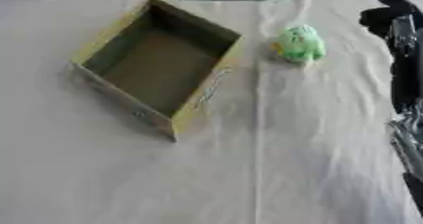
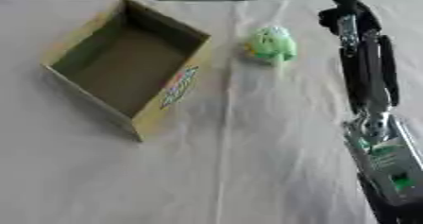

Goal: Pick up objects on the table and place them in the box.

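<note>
One robot hand shows, the right one, reaching in along the right side of both views on a long black and silver arm. Its fingers are a dark blurred mass at the far end of the arm, and I cannot tell whether they are spread or curled; nothing can be seen held in them. It is near the far edge of the tabletop, just to the right of the toy and apart from it. In the left eye view the arm is cut off by the right border; the right eye view shows more of it, with a silver section carrying a small green patch low down.

There is one green toy, a small rounded, lumpy shape in pale and bright green with a touch of yellow at its left side. Its details are too soft to make out. It lies on the tabletop, outside the box, to the right of the box's far right corner.

There is one box, open-topped, rectangular, of yellowish-brown cardboard, set askew so a corner points toward the camera. Its inside is dark and holds nothing visible. A multicoloured mark runs along its right outer wall.

A pale cream cloth with soft creases covers the tabletop.
</note>
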Motion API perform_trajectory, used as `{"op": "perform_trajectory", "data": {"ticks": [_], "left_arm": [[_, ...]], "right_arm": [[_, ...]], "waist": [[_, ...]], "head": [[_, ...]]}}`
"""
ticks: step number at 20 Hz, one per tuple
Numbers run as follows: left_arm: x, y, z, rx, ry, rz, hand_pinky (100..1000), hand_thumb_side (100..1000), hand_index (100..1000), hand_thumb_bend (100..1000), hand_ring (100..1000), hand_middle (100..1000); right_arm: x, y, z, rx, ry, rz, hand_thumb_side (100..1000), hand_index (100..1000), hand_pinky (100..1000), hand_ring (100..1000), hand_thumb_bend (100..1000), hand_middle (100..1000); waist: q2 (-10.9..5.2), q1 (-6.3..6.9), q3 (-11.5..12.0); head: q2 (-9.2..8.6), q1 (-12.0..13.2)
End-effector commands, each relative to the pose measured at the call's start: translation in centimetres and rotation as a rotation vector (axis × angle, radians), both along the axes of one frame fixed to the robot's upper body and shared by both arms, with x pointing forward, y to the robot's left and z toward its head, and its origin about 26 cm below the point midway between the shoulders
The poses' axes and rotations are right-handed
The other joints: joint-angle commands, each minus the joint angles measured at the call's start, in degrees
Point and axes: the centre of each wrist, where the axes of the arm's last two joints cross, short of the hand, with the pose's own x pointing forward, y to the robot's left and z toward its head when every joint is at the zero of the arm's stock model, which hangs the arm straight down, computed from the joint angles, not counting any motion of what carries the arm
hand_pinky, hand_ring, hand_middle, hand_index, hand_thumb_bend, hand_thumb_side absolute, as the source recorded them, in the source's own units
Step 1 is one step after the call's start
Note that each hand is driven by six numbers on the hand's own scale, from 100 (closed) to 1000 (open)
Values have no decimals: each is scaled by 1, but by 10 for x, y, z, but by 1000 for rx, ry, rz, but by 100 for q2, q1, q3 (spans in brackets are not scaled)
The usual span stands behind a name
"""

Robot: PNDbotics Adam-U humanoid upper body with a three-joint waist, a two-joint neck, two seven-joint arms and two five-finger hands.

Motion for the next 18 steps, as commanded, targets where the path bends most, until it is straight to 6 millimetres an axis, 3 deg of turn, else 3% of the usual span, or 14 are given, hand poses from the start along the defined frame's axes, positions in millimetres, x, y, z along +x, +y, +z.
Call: {"op": "perform_trajectory", "data": {"ticks": [1, 11, 18], "left_arm": [[-2, 3, 6, 8, -23, 8, 310, 727, 793, 100, 563, 678], [-2, 4, 7, 16, -23, 13, 310, 724, 796, 100, 564, 681], [-2, 4, 7, 27, -21, 7, 309, 723, 794, 100, 564, 678]], "right_arm": [[-3, -1, 8, -9, -28, 1, 1000, 880, 853, 757, 100, 675], [-2, -4, 14, -34, -47, -19, 1000, 883, 853, 765, 100, 687], [1, -15, 53, -331, -98, -179, 1000, 901, 853, 804, 100, 748]], "waist": [[-94, 0, -5], [-99, 3, 5], [-127, -4, 39]], "head": [[-73, 6], [-63, 7], [-26, -15]]}}
